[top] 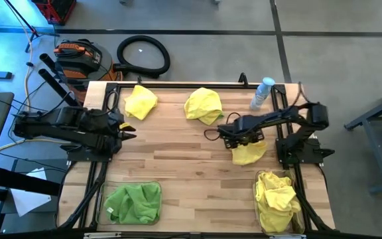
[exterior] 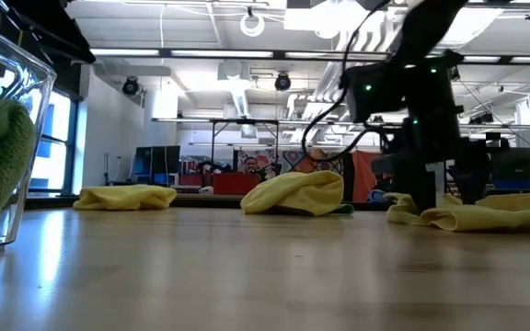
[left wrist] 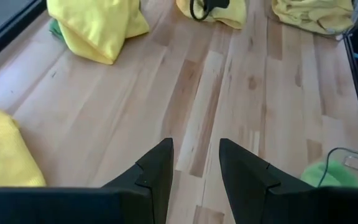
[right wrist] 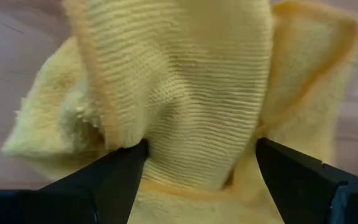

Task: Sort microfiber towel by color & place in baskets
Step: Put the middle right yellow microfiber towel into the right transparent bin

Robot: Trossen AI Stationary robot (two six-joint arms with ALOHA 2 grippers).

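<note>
My right gripper [top: 239,141] is open and lowered onto a yellow towel [top: 251,154] lying right of the table's centre; in the right wrist view its fingers stand on either side of a raised fold [right wrist: 191,93]. My left gripper [top: 130,131] is open and waits over bare wood at the left side [left wrist: 196,162]. Two more yellow towels [top: 140,101] [top: 203,105] lie bunched near the far edge. The left basket [top: 132,184] at the near edge holds green towels [top: 134,202]. The right basket [top: 256,199] holds yellow towels [top: 277,198]. My right gripper comes at the yellow towel from above, pointing down, one finger [right wrist: 120,171] on each side of a raised fold [right wrist: 197,155]. The fold stands between the open fingers, not yet gripped. The towel's spread edges [exterior: 495,218] lie on the table.
A clear bottle with a blue cap [top: 262,93] stands at the far right, behind the right arm. Bare wood spans the table's middle [top: 178,159] between the two baskets. In the low view the left basket's clear wall [exterior: 21,101] stands close on the left.
</note>
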